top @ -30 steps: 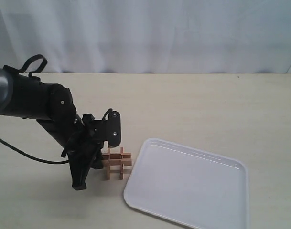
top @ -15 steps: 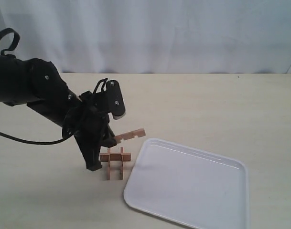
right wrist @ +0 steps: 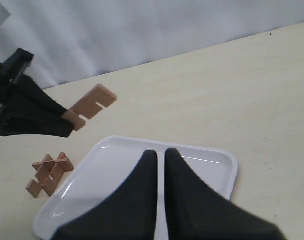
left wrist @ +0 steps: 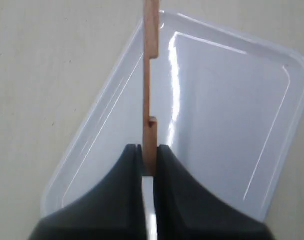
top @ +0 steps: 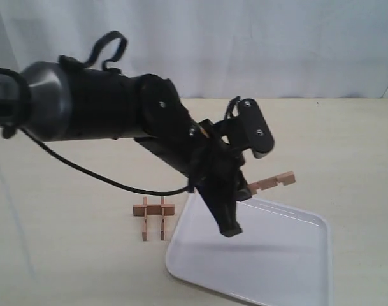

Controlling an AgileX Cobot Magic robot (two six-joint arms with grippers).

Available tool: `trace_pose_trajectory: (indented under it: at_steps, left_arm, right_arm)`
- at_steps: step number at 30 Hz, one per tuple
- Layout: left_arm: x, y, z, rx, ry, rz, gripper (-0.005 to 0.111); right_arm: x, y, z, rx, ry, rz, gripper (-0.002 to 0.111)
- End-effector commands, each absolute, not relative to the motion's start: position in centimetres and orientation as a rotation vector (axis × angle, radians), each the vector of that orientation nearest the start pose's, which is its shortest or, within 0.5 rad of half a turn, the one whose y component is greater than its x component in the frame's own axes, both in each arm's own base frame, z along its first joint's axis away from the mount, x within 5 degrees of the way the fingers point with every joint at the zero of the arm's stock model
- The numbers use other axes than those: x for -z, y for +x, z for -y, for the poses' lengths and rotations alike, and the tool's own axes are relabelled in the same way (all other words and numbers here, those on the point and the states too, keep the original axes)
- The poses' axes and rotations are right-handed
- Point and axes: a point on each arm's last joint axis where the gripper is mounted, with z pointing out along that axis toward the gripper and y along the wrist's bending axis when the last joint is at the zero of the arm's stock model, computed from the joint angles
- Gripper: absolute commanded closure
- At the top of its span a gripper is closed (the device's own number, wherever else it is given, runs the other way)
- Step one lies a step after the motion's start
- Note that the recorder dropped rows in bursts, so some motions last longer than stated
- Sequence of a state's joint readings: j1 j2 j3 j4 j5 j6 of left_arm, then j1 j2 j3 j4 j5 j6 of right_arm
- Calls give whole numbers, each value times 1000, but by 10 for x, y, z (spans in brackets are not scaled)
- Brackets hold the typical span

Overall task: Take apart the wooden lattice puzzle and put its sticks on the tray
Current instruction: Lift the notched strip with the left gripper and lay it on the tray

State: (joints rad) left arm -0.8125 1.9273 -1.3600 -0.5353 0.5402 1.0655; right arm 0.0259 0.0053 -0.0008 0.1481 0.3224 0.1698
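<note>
Left gripper [left wrist: 148, 155] is clamping one stick [left wrist: 150, 75] by its end above the tray [left wrist: 231, 100] (remaining puzzle [top: 153, 213] sitting just beside it), risking a bounce over the low rim if dropped.

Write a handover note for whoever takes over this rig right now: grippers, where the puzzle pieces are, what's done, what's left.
Left gripper: shut on one stick, held in the air above the tray.
Right gripper: shut, empty, facing the tray.
Wooden lattice puzzle: three sticks interlocked, on the table beside the tray's left edge.
Done: one stick pulled free.
Left: set that stick on the tray, which holds none yet, then separate the other three and place them there.
</note>
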Motion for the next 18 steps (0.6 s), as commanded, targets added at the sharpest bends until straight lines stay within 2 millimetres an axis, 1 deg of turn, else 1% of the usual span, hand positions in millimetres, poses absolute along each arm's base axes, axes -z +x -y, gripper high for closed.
trace_pose_trajectory:
  at_steps: [1, 5, 7, 10, 14, 18]
  left_arm:
    - [-189, 273, 352, 372, 1706, -1954, 107]
    - [-167, 272, 373, 298, 1753, -2025, 107]
    - [-160, 269, 383, 275, 1793, -2013, 107]
    - [-149, 265, 394, 238, 1828, -2004, 107]
    - [-135, 266, 397, 204, 1836, -2015, 107]
    - [-126, 267, 397, 182, 1856, -2015, 107]
  right_arm:
    - [-185, 54, -6, -280, 216, -1796, 104]
    - [-185, 54, -6, -280, 216, -1796, 104]
    - [-185, 54, -6, -280, 216, -1796, 104]
    - [-185, 54, -6, -280, 216, -1796, 104]
    - [-185, 54, -6, -280, 216, -1796, 104]
    - [-185, 54, -6, -280, 216, -1796, 104]
